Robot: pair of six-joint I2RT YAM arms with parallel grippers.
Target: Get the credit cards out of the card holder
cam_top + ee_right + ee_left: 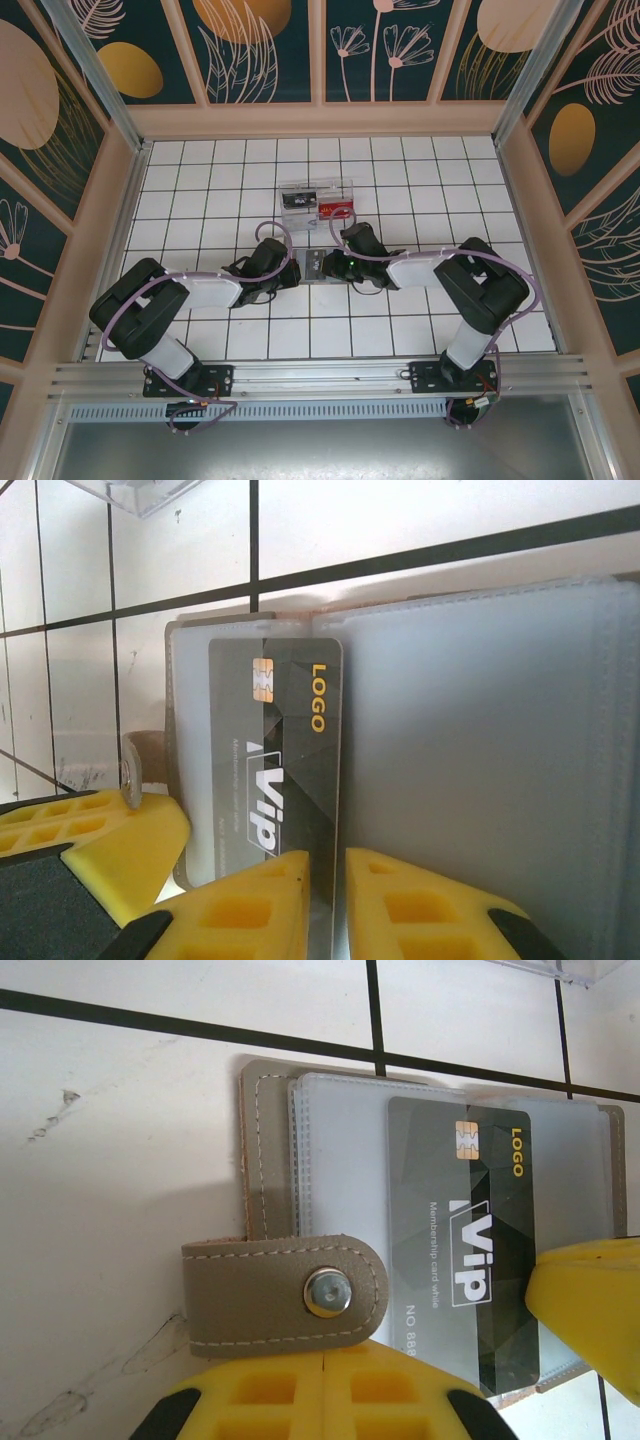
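While left gripper (325,1365), fingers pressed together, touches snap tab (250,1295) of flat grey folding card holder (268,1150) just ahead of fingertips, pin holder flat. Edge of dark grey VIP credit card (275,750) sits in slit between right gripper (328,870) fingers, nearly closed, bite unclear. Pull straight back toward wrist, slowly.

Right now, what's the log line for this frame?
card holder: open; left tool: shut beside its tab; right tool: astride VIP card edge, grip unclear
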